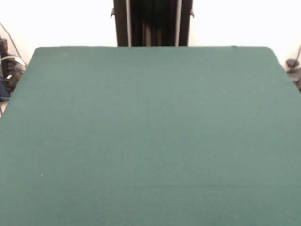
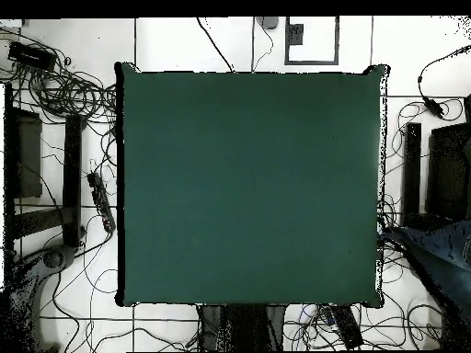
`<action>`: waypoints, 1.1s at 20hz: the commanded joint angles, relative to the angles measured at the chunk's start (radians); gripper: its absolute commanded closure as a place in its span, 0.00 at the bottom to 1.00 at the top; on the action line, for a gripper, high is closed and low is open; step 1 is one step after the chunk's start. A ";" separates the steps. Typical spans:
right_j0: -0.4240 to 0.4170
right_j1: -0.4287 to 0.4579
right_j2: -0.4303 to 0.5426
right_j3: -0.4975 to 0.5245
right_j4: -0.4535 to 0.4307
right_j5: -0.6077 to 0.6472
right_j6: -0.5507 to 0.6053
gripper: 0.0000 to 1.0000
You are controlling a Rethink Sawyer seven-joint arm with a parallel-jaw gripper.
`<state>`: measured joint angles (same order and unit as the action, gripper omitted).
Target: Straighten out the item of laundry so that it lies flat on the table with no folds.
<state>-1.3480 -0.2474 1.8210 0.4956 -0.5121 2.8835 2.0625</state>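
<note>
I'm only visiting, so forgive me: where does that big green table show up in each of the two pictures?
Front view: the table fills nearly the whole picture, its far edge running below the dark pedestal at top centre.
Overhead view: the table is the green square in the middle, with cables on the floor around it.
Shared landmark: the pedestal, at bottom centre overhead.

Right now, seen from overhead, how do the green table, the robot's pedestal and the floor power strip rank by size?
1. table, by far the largest
2. pedestal, only partly visible
3. power strip, smallest
</note>
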 commanded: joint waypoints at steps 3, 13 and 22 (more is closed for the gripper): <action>0.086 -0.041 -0.026 -0.108 0.032 0.043 -0.285 1.00; -0.054 -0.009 -0.050 0.292 0.169 -0.389 -0.088 1.00; -0.148 -0.028 -0.070 0.522 0.206 -0.594 -0.052 1.00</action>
<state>-1.5351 -0.2538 1.8195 0.8143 -0.3906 2.4067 2.0473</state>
